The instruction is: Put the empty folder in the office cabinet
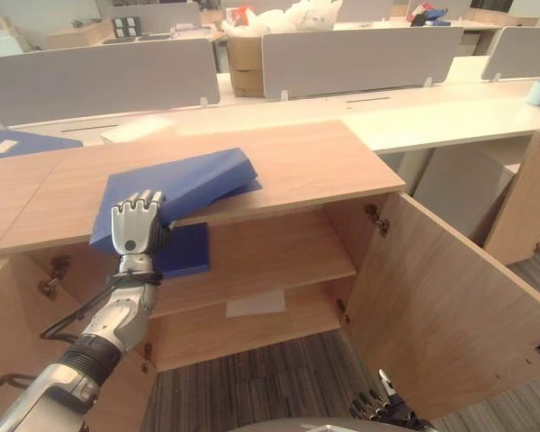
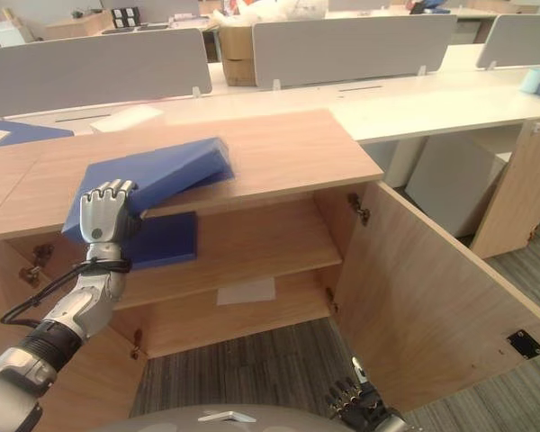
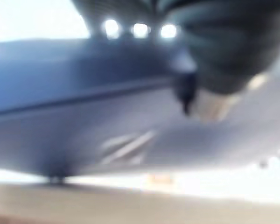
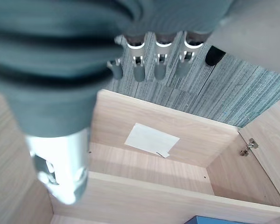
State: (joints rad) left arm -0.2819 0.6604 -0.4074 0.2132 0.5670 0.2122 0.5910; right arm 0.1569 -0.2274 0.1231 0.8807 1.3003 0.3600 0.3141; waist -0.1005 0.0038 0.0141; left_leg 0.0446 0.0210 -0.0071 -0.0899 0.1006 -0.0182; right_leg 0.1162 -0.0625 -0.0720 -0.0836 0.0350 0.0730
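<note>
Gripping blue folder (image 1: pixel 175 193) at its near edge with left hand (image 1: pixel 137 225), fingers curled over it; folder tilted, overhanging cabinet (image 1: pixel 279 261) top above open shelves. Right hand (image 4: pixel 154 60) low, fingers relaxed, holding nothing.

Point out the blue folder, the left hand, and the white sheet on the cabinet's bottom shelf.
Blue folder (image 1: pixel 193 180), left eye view: its top cover.
Left hand (image 1: pixel 137 225), left eye view: back of the hand.
White sheet (image 4: pixel 151 139), right wrist view: middle of the sheet.
</note>
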